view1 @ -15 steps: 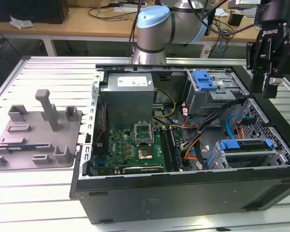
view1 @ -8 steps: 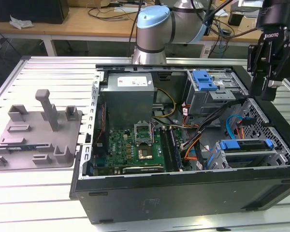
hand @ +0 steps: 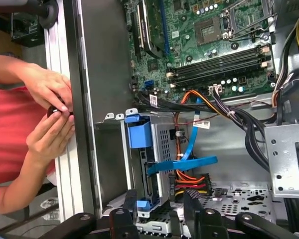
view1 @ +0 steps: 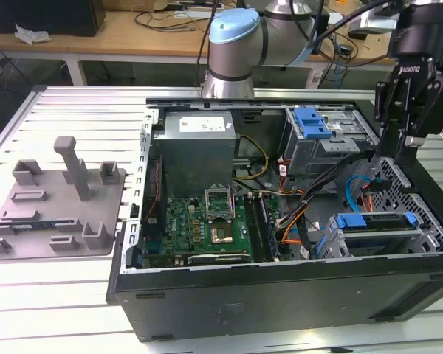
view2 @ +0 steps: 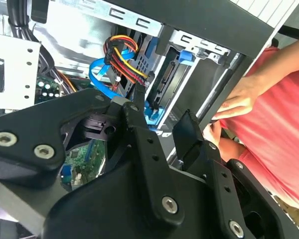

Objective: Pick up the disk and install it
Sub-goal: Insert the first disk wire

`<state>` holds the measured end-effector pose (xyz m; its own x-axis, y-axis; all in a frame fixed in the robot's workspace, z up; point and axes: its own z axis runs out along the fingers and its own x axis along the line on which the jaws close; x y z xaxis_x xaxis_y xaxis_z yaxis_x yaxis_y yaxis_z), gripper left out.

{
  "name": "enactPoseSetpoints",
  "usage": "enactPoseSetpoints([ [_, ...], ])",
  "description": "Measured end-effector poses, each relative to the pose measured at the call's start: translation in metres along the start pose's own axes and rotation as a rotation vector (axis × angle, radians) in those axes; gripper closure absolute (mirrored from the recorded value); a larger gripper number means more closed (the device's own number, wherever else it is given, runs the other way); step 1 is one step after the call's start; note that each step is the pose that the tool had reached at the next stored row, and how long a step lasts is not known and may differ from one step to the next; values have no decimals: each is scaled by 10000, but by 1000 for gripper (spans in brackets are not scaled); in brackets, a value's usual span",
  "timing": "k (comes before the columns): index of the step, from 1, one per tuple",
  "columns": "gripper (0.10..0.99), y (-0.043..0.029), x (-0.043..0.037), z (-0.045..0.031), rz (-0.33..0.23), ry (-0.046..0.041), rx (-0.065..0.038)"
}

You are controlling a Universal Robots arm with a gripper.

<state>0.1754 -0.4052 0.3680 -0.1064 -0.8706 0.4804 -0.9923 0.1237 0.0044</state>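
Observation:
The disk [view1: 376, 224] sits in the silver drive cage at the near right corner of the open computer case, with its blue bracket's tabs at both ends. In the first wrist view the disk [hand: 150, 169] stands edge-on in that cage under a blue tab, and a blue flat cable crosses beside it. In the second wrist view the disk [view2: 167, 84] shows as a dark edge beyond the fingers. My gripper [view1: 404, 146] hangs above the case's right side, behind the cage and apart from it. The gripper [view2: 159, 117] [hand: 159, 199] is open, with nothing between its fingers.
A person's hands [hand: 52, 117] hold a small dark thing at the case's outer wall, close to the cage. Inside the case are a grey power-supply box [view1: 199, 151], a green motherboard [view1: 207, 228], cable bundles and a blue clip [view1: 312, 122]. A grey fixture plate [view1: 59, 203] lies at the exterior view's left.

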Motion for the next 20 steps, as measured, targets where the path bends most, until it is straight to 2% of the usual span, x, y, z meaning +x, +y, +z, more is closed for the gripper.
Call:
enactPoseSetpoints([
  [6, 604, 0, -44, 101, 23, -6, 27],
  [8, 729, -1, -56, 136, 27, -6, 32],
  [9, 729, -2, -60, 151, 28, -5, 34],
  [10, 796, -3, -62, 165, 29, -4, 34],
  [11, 796, 1, -68, 190, 57, -12, 83],
  [13, 796, 31, -70, 201, 145, -35, 245],
  [14, 796, 65, -71, 211, 209, -50, 365],
  [20, 796, 73, -72, 216, 217, -44, 380],
])
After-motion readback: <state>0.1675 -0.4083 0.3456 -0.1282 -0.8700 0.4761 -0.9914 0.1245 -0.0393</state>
